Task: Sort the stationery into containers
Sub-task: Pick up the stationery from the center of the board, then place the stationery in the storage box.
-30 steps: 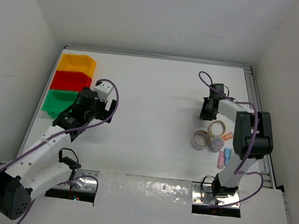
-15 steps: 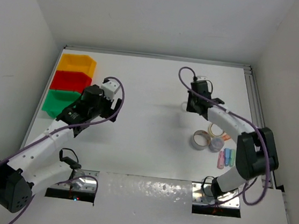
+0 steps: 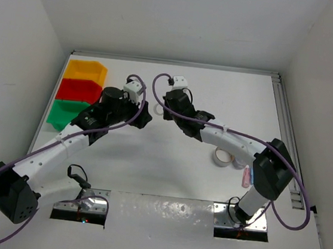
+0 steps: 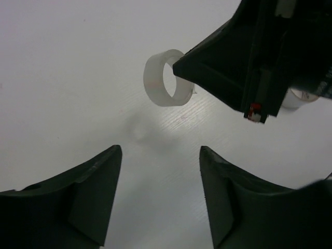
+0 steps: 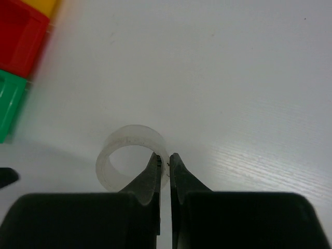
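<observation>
My right gripper (image 3: 160, 108) is shut on the wall of a translucent white tape roll (image 3: 157, 107), one finger inside the ring and one outside, held above the table at centre left. The roll (image 5: 110, 155) shows clearly between my right gripper's (image 5: 164, 155) fingers. My left gripper (image 3: 146, 115) is open and empty, right beside the roll. In the left wrist view the roll (image 4: 153, 83) hangs ahead of my left gripper's (image 4: 161, 150) spread jaws. The yellow bin (image 3: 86, 70), red bin (image 3: 77, 90) and green bin (image 3: 64, 113) stand in a row at the far left.
Another tape roll (image 3: 223, 157) and a pink stick (image 3: 245, 179) lie at the right, partly behind the right arm. The red bin (image 5: 21, 39) and green bin (image 5: 9, 101) show at the left edge of the right wrist view. Walls enclose the table.
The right arm has swung left from the pile across the table, carrying the tape roll. The left gripper has moved right from the green bin toward it.
</observation>
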Available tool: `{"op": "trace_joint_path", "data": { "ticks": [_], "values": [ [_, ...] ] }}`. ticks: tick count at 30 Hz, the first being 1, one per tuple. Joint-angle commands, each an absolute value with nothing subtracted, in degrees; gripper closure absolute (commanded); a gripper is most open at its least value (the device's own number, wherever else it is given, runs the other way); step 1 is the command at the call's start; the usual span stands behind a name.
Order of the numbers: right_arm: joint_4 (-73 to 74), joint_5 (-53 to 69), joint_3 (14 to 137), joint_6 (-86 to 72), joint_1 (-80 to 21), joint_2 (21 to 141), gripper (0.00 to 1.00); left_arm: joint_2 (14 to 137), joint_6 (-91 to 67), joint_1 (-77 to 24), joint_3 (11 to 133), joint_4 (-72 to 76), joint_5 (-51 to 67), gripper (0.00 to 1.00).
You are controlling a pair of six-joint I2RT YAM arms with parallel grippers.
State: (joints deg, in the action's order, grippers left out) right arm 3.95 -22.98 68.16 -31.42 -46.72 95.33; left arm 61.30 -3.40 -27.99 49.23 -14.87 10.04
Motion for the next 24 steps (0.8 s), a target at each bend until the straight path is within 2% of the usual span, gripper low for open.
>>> {"op": "trace_joint_path", "data": {
  "ticks": [1, 9, 13, 16, 17, 18, 20, 24],
  "values": [
    [2.1, -28.2, 72.6, -34.6, -48.9, 95.9, 1.00, 63.0, -9.2, -29.2, 51.1, -10.9, 6.4, 0.44],
    [4.2, -32.9, 74.5, -39.6, -50.8, 97.6, 1.00, 66.5, -7.7, -32.9, 53.7, -9.3, -4.0, 0.45],
    [4.0, -33.1, 73.7, -41.4, -51.2, 97.2, 1.00, 67.4, -7.4, -33.0, 54.8, -9.1, -10.1, 0.53],
    [2.6, -31.4, 72.9, -41.0, -51.2, 97.0, 1.00, 67.6, -7.8, -32.6, 55.0, -9.1, -10.2, 0.54],
    [1.4, -31.0, 71.9, -40.7, -51.2, 96.5, 1.00, 67.6, -8.0, -32.4, 55.4, -9.2, -8.5, 0.53],
    [0.5, -30.6, 71.2, -40.3, -51.1, 96.3, 1.00, 67.4, -8.5, -31.3, 55.4, -9.1, -7.0, 0.45],
    [-4.6, -26.8, 68.0, -37.7, -50.6, 94.9, 1.00, 67.0, -9.1, -29.5, 55.2, -9.0, -0.6, 0.39],
    [-11.7, -20.7, 63.5, -34.5, -49.8, 92.4, 1.00, 65.8, -8.7, -24.1, 53.6, -7.7, 13.9, 0.31]
  ]
}}
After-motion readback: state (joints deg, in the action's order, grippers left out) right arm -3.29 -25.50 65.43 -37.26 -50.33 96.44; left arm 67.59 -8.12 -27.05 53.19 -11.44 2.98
